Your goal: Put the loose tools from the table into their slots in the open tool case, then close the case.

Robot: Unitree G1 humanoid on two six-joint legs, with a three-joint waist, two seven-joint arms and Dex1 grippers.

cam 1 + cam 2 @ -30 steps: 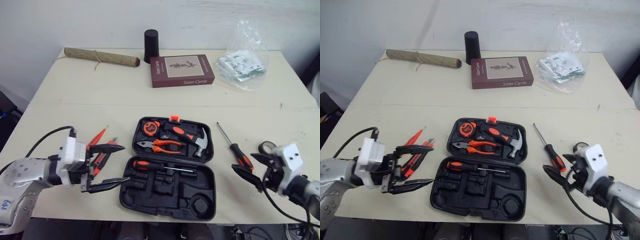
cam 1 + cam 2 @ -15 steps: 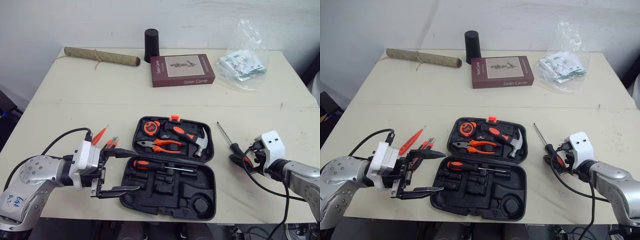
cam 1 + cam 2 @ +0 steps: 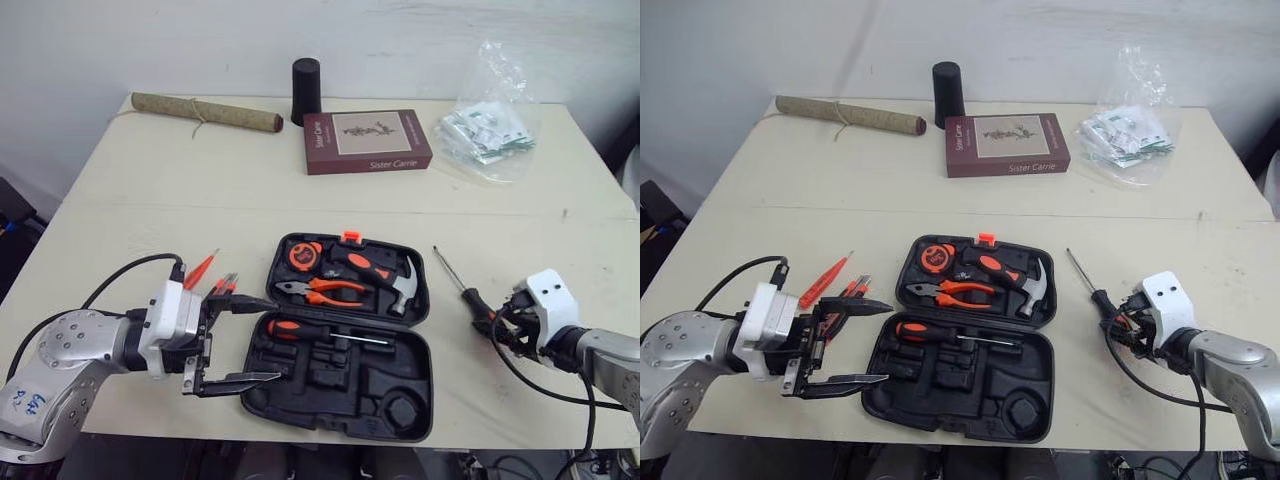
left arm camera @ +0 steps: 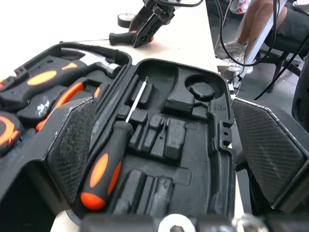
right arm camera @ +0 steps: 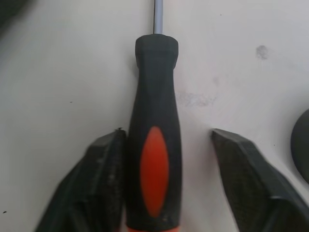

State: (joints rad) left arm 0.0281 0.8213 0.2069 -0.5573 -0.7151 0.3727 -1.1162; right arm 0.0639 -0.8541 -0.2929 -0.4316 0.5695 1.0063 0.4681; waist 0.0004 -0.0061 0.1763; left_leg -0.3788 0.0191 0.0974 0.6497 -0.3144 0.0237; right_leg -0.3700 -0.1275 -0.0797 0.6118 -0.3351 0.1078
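Left eye view: the left gripper [image 3: 248, 340] was seen wide open, raised above the table [image 3: 150, 190]. The open tool case [image 3: 340, 340] lay directly in front of its fingertips, and one fingertip was just at the case's edge. Some thin red tools [image 3: 205, 272] lay loose on the table just behind its farther finger. The right gripper [image 3: 497, 325] was placed at the handle of the loose screwdriver [image 3: 472, 297], which lay on the table beside the case; its shaft pointed away from the gripper.

Left wrist view: the two fingers [image 4: 72, 140] were held far apart, with nothing between them. Beyond them the case's tray was seen, with a stored screwdriver [image 4: 111, 159] in its slot near one finger. A hammer [image 4: 91, 55] and pliers [image 4: 63, 99] were kept in the other half.

Right wrist view: the right gripper was open at medium width around the loose screwdriver's handle. One finger [image 5: 96, 183] was touching the handle and the other finger was apart from it, so the handle was not clamped. A dark round object [image 5: 301, 145] was partly seen beside the free finger.
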